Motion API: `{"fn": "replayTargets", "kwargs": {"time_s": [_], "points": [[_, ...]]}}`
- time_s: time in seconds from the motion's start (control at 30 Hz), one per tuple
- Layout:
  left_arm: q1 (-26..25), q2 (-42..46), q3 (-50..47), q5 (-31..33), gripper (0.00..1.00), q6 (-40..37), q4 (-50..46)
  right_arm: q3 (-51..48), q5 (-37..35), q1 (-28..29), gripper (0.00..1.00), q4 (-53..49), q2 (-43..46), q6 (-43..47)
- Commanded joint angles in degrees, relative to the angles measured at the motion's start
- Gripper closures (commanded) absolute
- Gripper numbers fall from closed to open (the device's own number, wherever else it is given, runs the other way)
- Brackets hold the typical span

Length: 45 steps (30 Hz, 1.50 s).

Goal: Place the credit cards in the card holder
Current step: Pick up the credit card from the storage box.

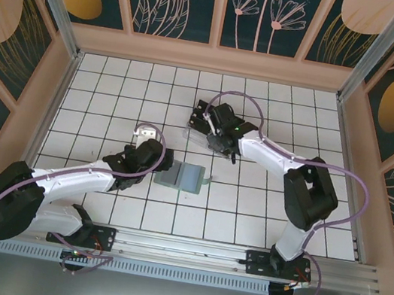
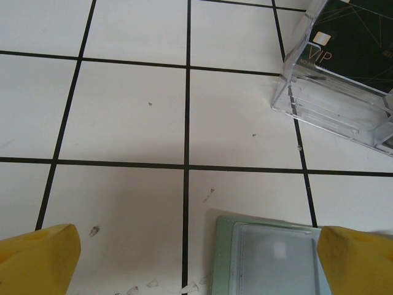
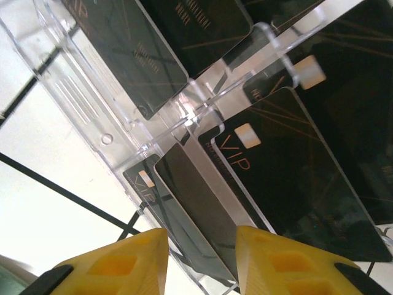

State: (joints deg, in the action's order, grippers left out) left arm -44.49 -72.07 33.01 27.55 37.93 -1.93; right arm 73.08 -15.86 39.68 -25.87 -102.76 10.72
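Black credit cards (image 3: 295, 184) standing in clear slotted rack (image 3: 92, 104), one card's end between fingers of yellow end effector (image 3: 202, 249)

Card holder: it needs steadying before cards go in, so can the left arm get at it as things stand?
Probably yes. The left gripper hangs open right at the card holder, part of which lies between its fingers. Nothing sits on or against the holder, and the clear rack stands apart, farther off.

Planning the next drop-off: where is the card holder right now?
In the top view, the card holder lies flat on the tiles near the middle, just right of the left gripper and below the clear rack.
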Motion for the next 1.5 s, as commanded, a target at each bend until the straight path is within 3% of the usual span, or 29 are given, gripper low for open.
{"fn": "replayTargets", "kwargs": {"time_s": [0.0,0.27,0.83,1.47], "points": [[0.5,-0.5,0.8,-0.6,0.02,-1.1,0.7,2.5,-3.0,0.2,0.67,-2.3,-1.5,2.4],[0.6,-0.8,0.4,-0.9,0.01,-1.0,1.3,3.2,-5.9,0.1,0.71,-2.7,-3.5,3.4],[0.6,-2.3,0.6,-1.4,0.01,-1.2,2.1,4.0,-4.5,-0.3,0.96,-2.5,-3.4,4.8],[0.6,-3.2,1.8,-1.5,0.01,-1.5,2.0,8.6,-6.0,3.3,1.00,-2.1,5.4,6.1]]}}
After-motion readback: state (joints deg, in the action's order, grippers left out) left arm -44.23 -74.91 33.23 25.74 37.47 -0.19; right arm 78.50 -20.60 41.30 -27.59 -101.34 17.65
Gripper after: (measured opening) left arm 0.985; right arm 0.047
